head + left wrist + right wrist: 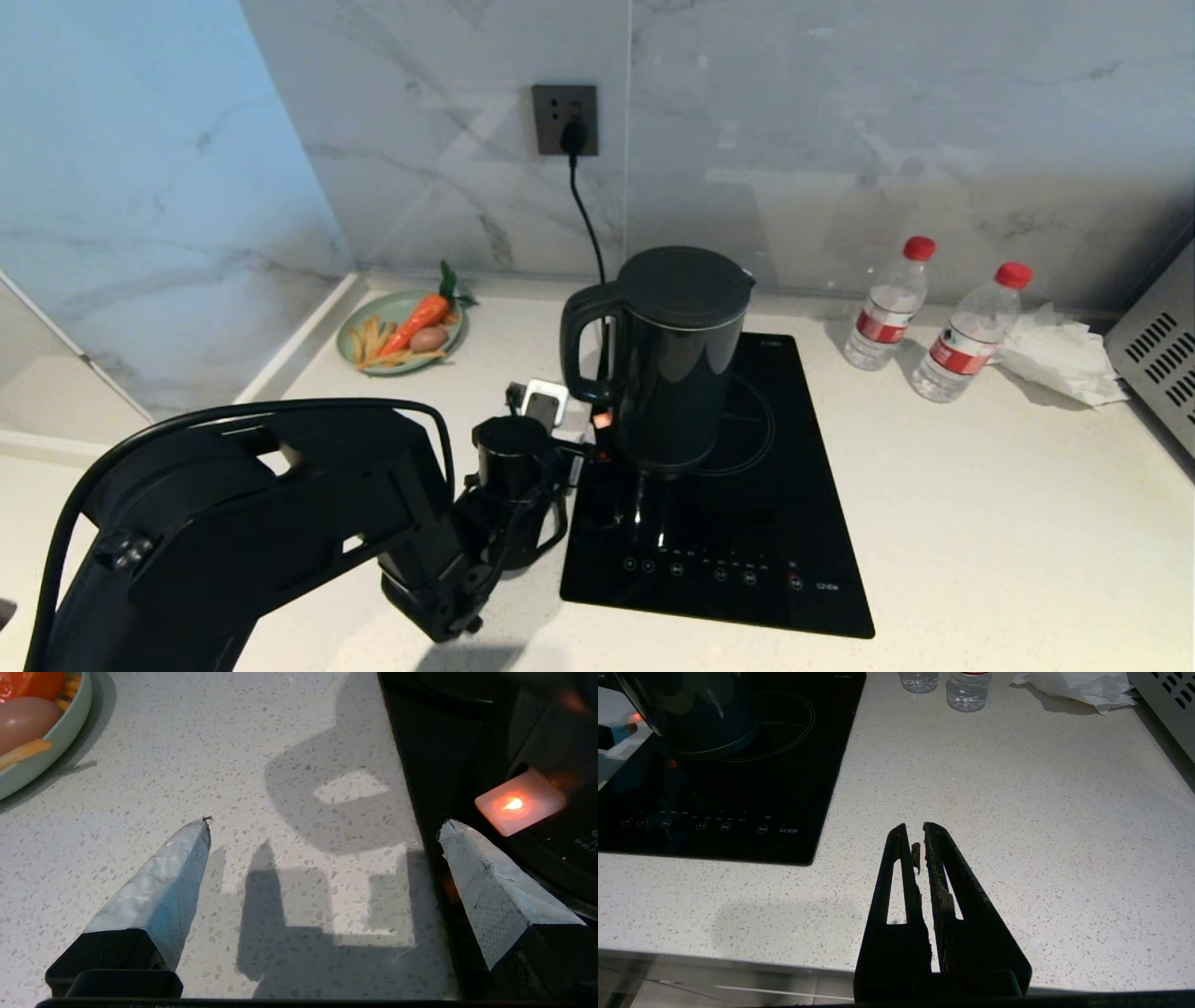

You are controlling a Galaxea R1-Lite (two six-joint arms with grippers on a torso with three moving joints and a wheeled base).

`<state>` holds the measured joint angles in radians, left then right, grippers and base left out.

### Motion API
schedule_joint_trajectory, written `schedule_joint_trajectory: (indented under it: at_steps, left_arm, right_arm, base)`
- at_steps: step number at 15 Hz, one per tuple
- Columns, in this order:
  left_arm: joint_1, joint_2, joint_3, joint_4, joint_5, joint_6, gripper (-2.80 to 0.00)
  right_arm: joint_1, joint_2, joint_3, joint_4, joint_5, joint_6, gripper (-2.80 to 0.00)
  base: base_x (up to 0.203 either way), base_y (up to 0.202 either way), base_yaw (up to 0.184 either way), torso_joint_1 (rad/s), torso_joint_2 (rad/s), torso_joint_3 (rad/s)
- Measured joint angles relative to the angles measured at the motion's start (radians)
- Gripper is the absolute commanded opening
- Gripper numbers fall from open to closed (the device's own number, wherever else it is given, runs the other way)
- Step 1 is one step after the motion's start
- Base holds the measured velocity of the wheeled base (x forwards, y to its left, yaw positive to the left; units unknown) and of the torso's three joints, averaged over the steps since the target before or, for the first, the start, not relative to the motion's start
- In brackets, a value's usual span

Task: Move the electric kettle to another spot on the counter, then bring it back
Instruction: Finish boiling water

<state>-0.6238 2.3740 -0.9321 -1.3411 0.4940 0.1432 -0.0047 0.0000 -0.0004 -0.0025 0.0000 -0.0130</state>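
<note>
The electric kettle (672, 364), tall and glossy black with a loop handle on its left, stands upright on the left part of the black cooktop (747, 560). An orange switch light (514, 805) glows low on the kettle (537, 742), below its handle. My left gripper (560, 415) hovers low over the counter (980, 523) just left of the handle. In the left wrist view the left gripper (327, 823) is open and empty. My right gripper (915, 830) is shut and empty over the counter (994, 788) near its front edge, right of the cooktop.
A green plate (350, 336) of carrot and food sits at the back left corner. A cord runs from the wall socket (565, 119) down behind the kettle. Two water bottles (887, 303) (971, 331), crumpled tissue (1055, 359) and a grey appliance (1162, 355) stand at the right.
</note>
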Motion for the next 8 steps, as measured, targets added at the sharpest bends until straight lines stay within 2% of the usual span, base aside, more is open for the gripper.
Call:
schedule_joint_trajectory:
  at_steps: [8]
  left_arm:
    - [-0.003, -0.007, 0.002, 0.001, 0.0, 0.0, 0.0]
  right_arm:
    - [0.0, 0.0, 0.0, 0.0, 0.0, 0.0, -2.8]
  base:
    - [0.0, 0.0, 0.0, 0.0, 0.0, 0.0]
